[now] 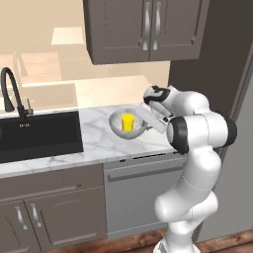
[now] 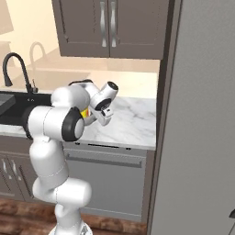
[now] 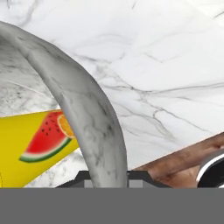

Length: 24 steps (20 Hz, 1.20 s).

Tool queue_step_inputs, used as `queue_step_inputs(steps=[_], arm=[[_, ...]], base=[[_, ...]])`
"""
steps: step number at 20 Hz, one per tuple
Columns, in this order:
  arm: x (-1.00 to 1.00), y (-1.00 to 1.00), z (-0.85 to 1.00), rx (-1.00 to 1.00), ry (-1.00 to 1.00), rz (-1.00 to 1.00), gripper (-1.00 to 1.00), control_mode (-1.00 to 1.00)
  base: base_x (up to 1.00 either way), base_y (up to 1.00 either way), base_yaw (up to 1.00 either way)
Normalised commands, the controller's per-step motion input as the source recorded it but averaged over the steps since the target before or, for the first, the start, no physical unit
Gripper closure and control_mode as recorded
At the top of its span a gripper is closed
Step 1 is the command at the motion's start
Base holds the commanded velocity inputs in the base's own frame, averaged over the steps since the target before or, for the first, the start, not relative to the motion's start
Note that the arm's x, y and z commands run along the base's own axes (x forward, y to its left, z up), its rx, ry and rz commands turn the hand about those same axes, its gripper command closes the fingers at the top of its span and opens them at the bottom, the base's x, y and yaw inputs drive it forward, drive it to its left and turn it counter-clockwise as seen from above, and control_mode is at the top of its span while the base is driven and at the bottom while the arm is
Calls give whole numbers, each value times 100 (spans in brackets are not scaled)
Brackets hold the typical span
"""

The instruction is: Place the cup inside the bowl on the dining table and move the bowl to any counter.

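The speckled grey bowl (image 1: 117, 126) is at the counter, right of the sink; whether it rests there or is held above it, I cannot tell. Upright inside it stands the yellow cup (image 1: 127, 122). My gripper (image 1: 144, 123) is shut on the bowl's right rim. In the hand view the thick marbled rim of the bowl (image 3: 87, 109) runs down between the fingertips of my gripper (image 3: 114, 178), and the cup (image 3: 35, 144), with a watermelon picture on it, lies to its left. From the right base my arm hides most of the bowl, leaving a sliver of the cup (image 2: 85, 112). The dining table is out of view.
A black sink (image 1: 39, 134) with a black arched faucet (image 1: 10, 94) lies left of the bowl. Dark upper cabinets (image 1: 143, 29) hang above the counter. A tall grey panel (image 2: 202, 114) closes off the right side. A dishwasher front (image 1: 138, 192) sits below.
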Motion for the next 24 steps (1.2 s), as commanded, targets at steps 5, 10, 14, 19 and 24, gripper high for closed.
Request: queue_step_inputs(steps=[5, 10, 14, 19, 24], arm=[[21, 5, -19, 0, 0, -2, 100, -100], [23, 3, -7, 0, 0, -1, 100, -100], [15, 3, -18, 0, 0, -2, 100, -100], [2, 0, -4, 0, 5, -1, 100, -100], [0, 1, -2, 0, 9, 0, 100, -100]], base=[[0, 0, 0], [0, 0, 0], [0, 0, 0], [0, 0, 0], [0, 0, 0]])
